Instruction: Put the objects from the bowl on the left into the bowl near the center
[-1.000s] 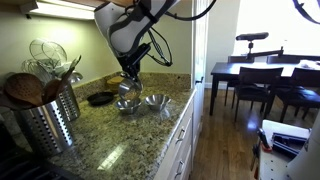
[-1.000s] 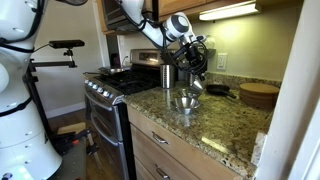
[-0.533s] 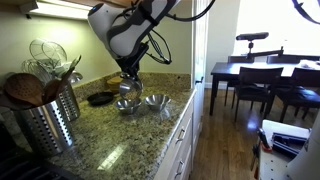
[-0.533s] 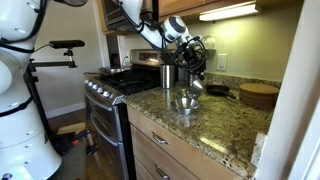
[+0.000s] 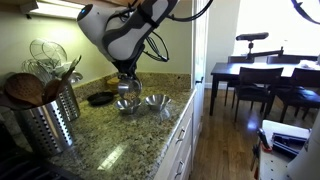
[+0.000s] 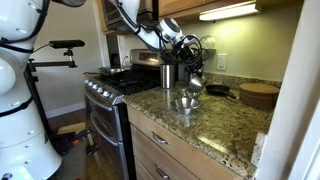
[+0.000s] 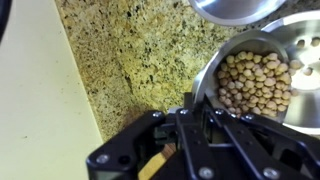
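Note:
My gripper (image 7: 193,110) is shut on the rim of a steel bowl (image 7: 290,40) full of chickpeas (image 7: 255,80), seen at the right of the wrist view. In both exterior views the gripper (image 5: 125,82) (image 6: 193,75) holds this bowl (image 5: 127,89) (image 6: 197,85) a little above the granite counter (image 5: 110,140). An empty steel bowl (image 5: 157,101) stands to its right near the counter's edge. Another steel bowl (image 5: 126,105) (image 6: 186,102) sits just below the held one. The rim of an empty bowl (image 7: 235,8) shows at the top of the wrist view.
A steel utensil holder (image 5: 50,115) with wooden spoons stands at the near left. A small black dish (image 5: 100,98) lies behind the bowls. A stove (image 6: 110,85) borders the counter, and a round wooden board (image 6: 260,95) lies at its far end. The counter edge (image 5: 180,115) drops to the floor.
The arm's upper links have swung to the left above the counter. The gripper stays shut on the chickpea bowl at about the same spot.

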Robot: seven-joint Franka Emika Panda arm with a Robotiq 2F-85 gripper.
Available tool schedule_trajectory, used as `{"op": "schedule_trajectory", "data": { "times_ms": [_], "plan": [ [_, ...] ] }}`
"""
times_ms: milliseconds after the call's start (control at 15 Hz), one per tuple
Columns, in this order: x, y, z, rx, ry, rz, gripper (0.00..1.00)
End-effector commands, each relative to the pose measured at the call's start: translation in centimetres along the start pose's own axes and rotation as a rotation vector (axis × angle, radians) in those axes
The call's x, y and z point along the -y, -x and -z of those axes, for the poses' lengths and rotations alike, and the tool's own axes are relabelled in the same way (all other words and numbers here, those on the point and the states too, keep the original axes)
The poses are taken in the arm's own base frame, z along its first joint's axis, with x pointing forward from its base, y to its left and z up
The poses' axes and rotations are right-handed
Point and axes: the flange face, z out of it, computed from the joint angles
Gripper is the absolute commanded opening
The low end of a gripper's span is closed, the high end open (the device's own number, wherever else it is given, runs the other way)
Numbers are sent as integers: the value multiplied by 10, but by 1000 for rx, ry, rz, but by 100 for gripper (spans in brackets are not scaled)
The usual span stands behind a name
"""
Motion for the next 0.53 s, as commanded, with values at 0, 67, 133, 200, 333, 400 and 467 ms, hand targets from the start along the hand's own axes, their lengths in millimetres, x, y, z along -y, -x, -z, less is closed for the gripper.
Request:
{"op": "schedule_trajectory", "data": {
  "times_ms": [0,67,133,200,333,400,467],
  "plan": [
    [2,7,9,-4,69,-3,8],
    [3,8,9,-7,85,4,8],
    [4,9,10,-12,102,9,8],
    [6,10,10,-15,118,13,8],
    [6,11,9,-20,137,18,8],
    [7,11,10,-23,147,20,8],
    [7,11,10,-25,155,24,8]
  ]
}}
